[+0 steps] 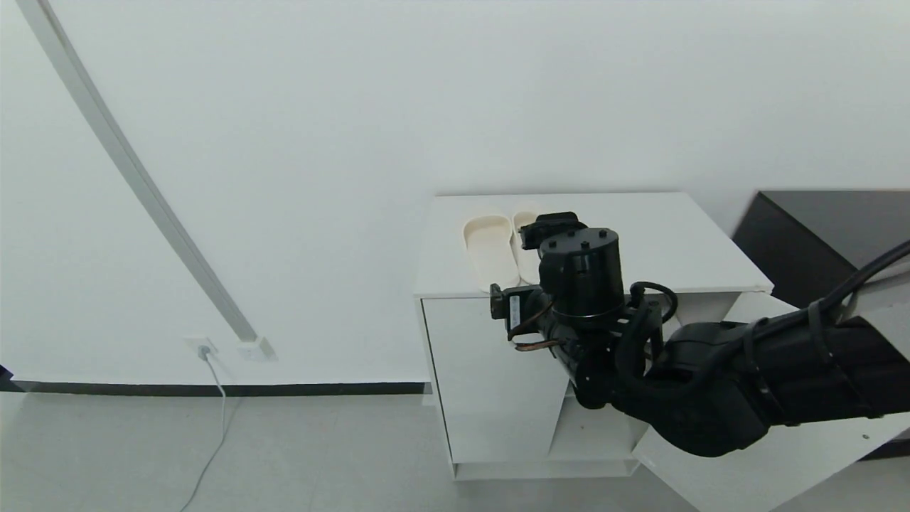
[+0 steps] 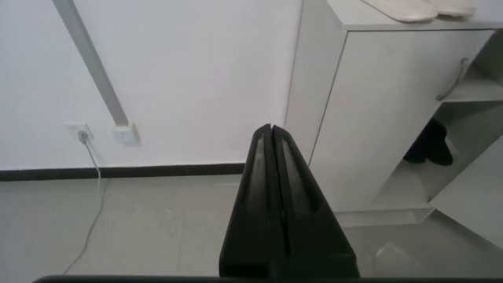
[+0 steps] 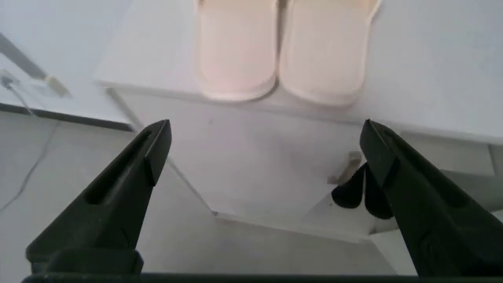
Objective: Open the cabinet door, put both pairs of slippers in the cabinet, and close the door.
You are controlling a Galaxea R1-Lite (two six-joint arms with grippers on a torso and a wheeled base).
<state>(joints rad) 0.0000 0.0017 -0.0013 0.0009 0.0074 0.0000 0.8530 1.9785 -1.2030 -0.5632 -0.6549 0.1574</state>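
Head view: the cream slippers (image 1: 490, 252) lie on top of the white cabinet (image 1: 483, 384), whose door (image 1: 782, 462) stands open.

Left wrist view: the left hand (image 2: 272, 132) is closed and empty. The dark slippers (image 2: 431, 145) sit inside the cabinet.

Right wrist view: the right hand (image 3: 265, 134) is spread wide and empty, near the cream slippers.

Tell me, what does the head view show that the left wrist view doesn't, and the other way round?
Head view adds: the right arm in front of the white cabinet, and a dark piece of furniture beside it.
Left wrist view adds: the left hand, shut, and a dark pair of slippers inside the cabinet, below a shelf.
Both share: the cream pair of slippers on the cabinet top, the wall socket and the slanted wall rail.
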